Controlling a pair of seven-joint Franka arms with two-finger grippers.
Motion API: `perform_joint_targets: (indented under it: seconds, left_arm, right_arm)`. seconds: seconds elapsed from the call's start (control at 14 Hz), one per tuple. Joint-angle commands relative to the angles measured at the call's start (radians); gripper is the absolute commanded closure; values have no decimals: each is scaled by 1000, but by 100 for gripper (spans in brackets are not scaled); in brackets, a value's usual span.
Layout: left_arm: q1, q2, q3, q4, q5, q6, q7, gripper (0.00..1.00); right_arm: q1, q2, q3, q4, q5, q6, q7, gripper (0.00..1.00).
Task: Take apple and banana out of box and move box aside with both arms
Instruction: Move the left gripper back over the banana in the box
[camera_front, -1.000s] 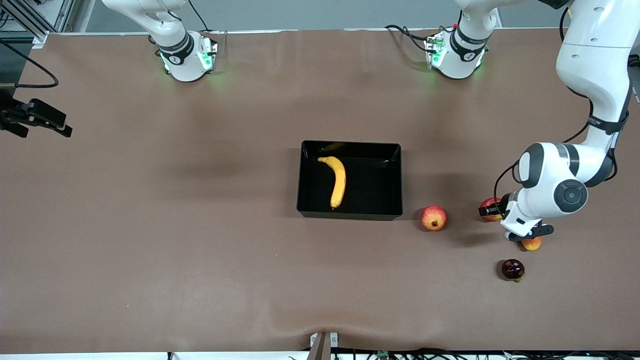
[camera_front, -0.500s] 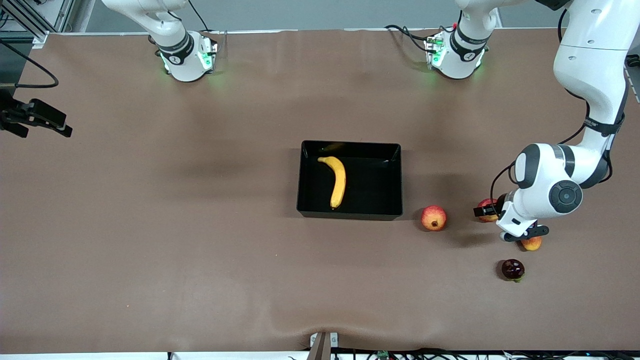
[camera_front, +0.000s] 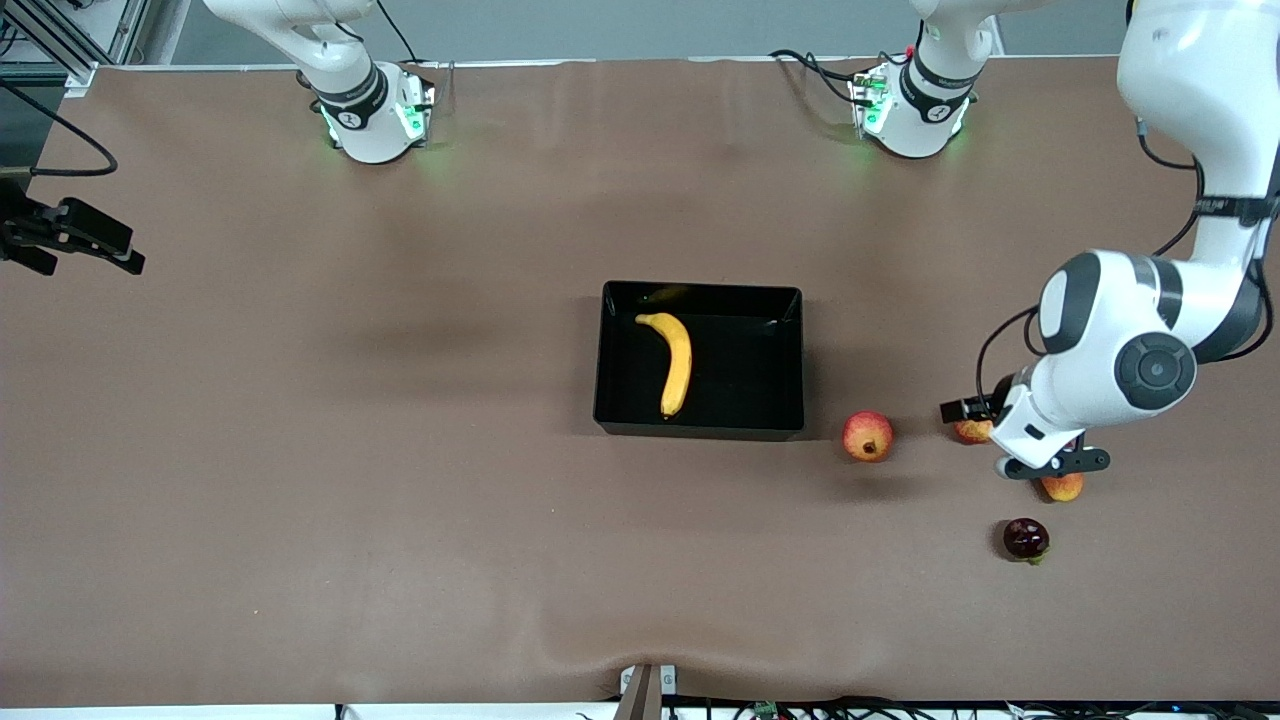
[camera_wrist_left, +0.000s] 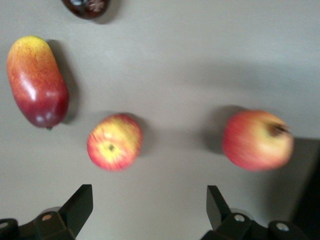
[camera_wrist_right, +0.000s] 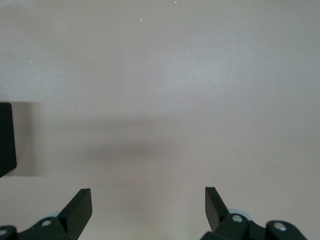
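The black box (camera_front: 790, 365) lies mid-table with the yellow banana (camera_front: 677, 362) inside it. The small red-yellow apple (camera_front: 970, 431) rests on the table toward the left arm's end, half hidden under the left hand. My left gripper (camera_front: 1022, 440) hangs open above it. In the left wrist view the apple (camera_wrist_left: 114, 142) lies loose on the table, just clear of the left gripper (camera_wrist_left: 149, 201), with nothing between the fingers. My right gripper (camera_wrist_right: 148, 201) is open over bare table, with a black corner of the box (camera_wrist_right: 6, 139) at the view's edge. It shows at the left edge of the front view.
A round red-orange fruit with a dark crown (camera_front: 867, 436) sits between the box and the apple. A red-yellow mango (camera_front: 1063, 487) and a dark red fruit (camera_front: 1025, 538) lie nearer the front camera. Black gear (camera_front: 70, 240) overhangs the table's edge at the right arm's end.
The left hand has risen a little over the apple, which now shows less from under it. Banana, box and the other fruits have not moved.
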Motion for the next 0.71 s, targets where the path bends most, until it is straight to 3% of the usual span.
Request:
perform_joint_targets:
  seconds: [0.0, 0.21, 0.5, 0.64]
  left_arm:
    - [-3, -24, -103, 19, 6, -55, -120, 0]
    - [-35, -11, -206, 19, 19, -29, -227, 0]
    - [-193, 22, -203, 3, 22, 102, -338, 0]
    - [-265, 61, -205, -9, 99, 193, -433, 0]
  right_arm:
    - [-10, -3, 6, 0, 1, -4, -6, 0]
    - [-10, -3, 6, 0, 1, -4, -6, 0]
    - [-10, -3, 6, 0, 1, -4, -6, 0]
    - [-10, -3, 6, 0, 1, -4, -6, 0]
